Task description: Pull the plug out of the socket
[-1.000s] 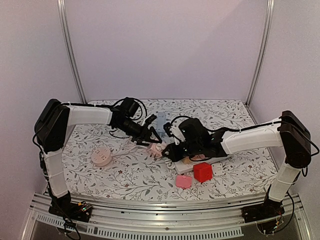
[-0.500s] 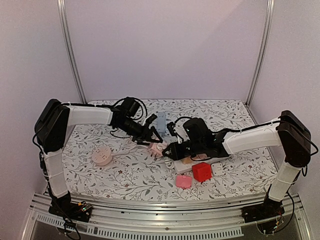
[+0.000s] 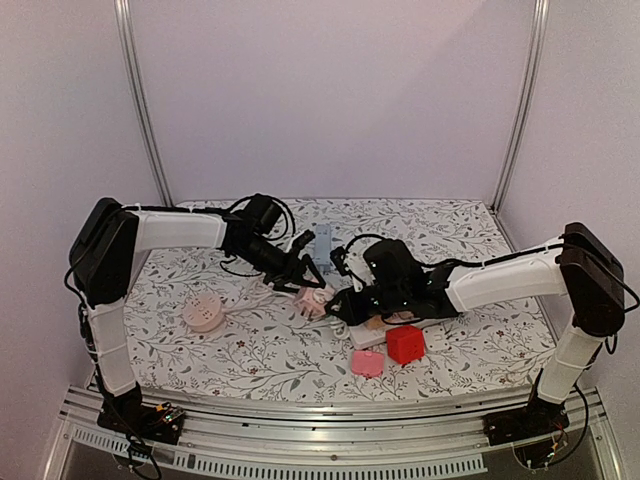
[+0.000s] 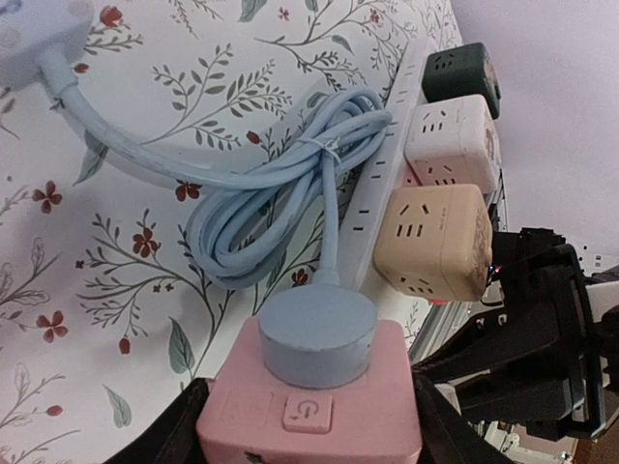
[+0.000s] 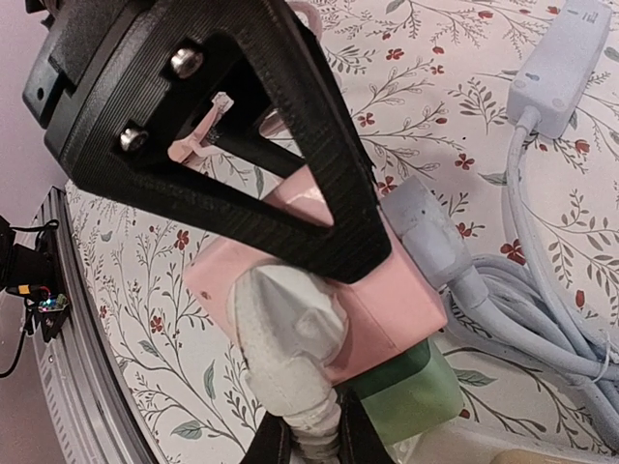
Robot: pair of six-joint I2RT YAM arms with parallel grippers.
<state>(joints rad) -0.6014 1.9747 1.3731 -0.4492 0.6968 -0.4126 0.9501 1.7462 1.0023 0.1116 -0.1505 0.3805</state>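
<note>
A pink cube socket (image 3: 312, 300) is held just above the table between the fingers (image 4: 166, 437) of my left gripper (image 4: 309, 430), which is shut on its sides. A white plug (image 5: 288, 333) sits in one face of the pink socket (image 5: 387, 304). My right gripper (image 5: 308, 447) is shut on the plug's ribbed neck, right at the socket face. On another face of the socket (image 4: 309, 411) sits a round blue plug (image 4: 317, 333). In the top view my right gripper (image 3: 338, 303) meets the left gripper (image 3: 298, 283) at the cube.
A coiled blue cable (image 4: 261, 203) runs from the round plug to a pale power strip (image 3: 321, 240). A white power strip (image 4: 382, 184) carries beige, pale pink and dark green cube adapters. A red cube (image 3: 405, 343), a pink cube (image 3: 367, 362) and a round socket (image 3: 204, 313) lie nearby.
The right wrist has shifted a little beside the cube and come back. Both grips look unchanged and the white plug stays seated in the socket.
</note>
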